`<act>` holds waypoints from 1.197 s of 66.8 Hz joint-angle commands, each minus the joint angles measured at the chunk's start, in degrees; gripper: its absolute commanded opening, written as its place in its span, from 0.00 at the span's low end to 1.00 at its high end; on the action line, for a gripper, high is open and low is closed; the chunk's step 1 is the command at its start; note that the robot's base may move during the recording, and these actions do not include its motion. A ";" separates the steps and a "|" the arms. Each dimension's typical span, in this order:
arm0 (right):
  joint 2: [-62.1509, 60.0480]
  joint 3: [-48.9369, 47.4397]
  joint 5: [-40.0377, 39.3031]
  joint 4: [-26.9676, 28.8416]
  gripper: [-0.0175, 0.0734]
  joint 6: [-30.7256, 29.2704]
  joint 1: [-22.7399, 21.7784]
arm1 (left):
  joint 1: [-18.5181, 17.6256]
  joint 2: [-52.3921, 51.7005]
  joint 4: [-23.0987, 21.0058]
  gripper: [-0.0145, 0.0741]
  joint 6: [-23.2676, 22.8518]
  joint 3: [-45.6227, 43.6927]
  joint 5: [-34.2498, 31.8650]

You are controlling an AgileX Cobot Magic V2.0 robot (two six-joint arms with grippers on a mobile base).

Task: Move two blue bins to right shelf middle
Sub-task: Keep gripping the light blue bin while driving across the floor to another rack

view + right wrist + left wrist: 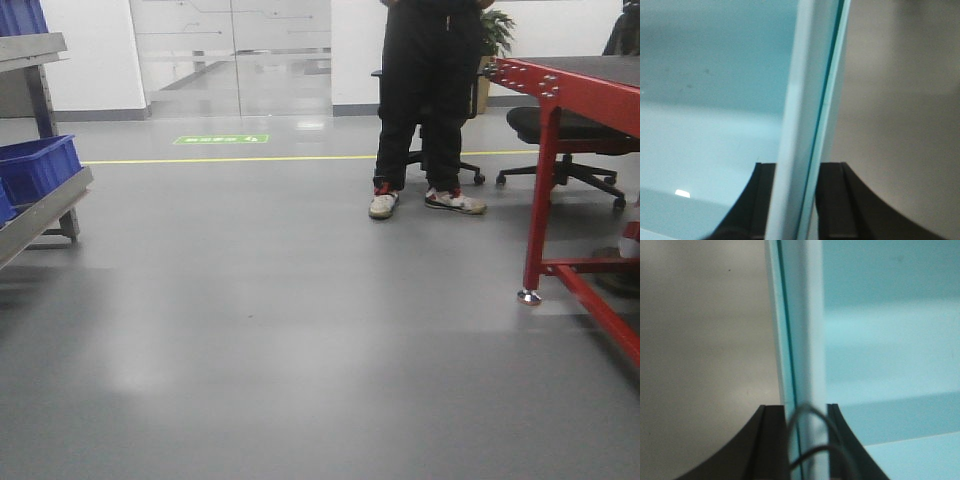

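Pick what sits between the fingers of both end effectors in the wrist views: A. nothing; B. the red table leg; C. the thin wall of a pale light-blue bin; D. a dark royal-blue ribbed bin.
C: each wrist view shows the smooth wall of the pale blue bin running up between the dark fingers of the left end effector and the right end effector.

Black grippers, both wrist views
Left gripper [802, 410] and right gripper [799, 167]: matte black fingers [765, 440] with curved outer edges, flat inner faces; thin dark cable [806, 409] loops between the left pair
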 commanded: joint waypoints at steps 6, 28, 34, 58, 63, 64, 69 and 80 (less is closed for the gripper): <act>-0.64 -1.00 -5.61 -1.55 0.02 0.33 -0.45 | -0.04 -1.35 -1.03 0.04 0.93 -0.91 -2.83; -0.64 -1.00 -5.61 -1.55 0.02 0.33 -0.45 | -0.04 -1.35 -1.03 0.04 0.93 -0.91 -2.83; -0.64 -1.00 -5.61 -1.55 0.02 0.33 -0.45 | -0.04 -1.35 -1.04 0.04 0.93 -0.91 -2.83; -0.64 -1.00 -5.61 -1.55 0.02 0.33 -0.45 | -0.04 -1.35 -0.52 0.04 0.93 -0.91 -2.94; -0.64 -1.00 -5.61 -1.55 0.02 0.33 -0.45 | -0.04 -1.35 -0.52 0.04 0.93 -0.91 -2.94; -0.64 -1.00 -5.61 -1.55 0.02 0.33 -0.45 | -0.04 -1.35 -0.52 0.04 0.93 -0.91 -2.94; -0.64 -1.00 -5.61 -1.55 0.02 0.33 -0.45 | -0.04 -1.35 -0.52 0.04 0.93 -0.91 -2.94; -0.64 -1.00 -5.61 -1.55 0.02 0.33 -0.45 | -0.04 -1.35 0.31 0.04 0.93 -0.91 -2.94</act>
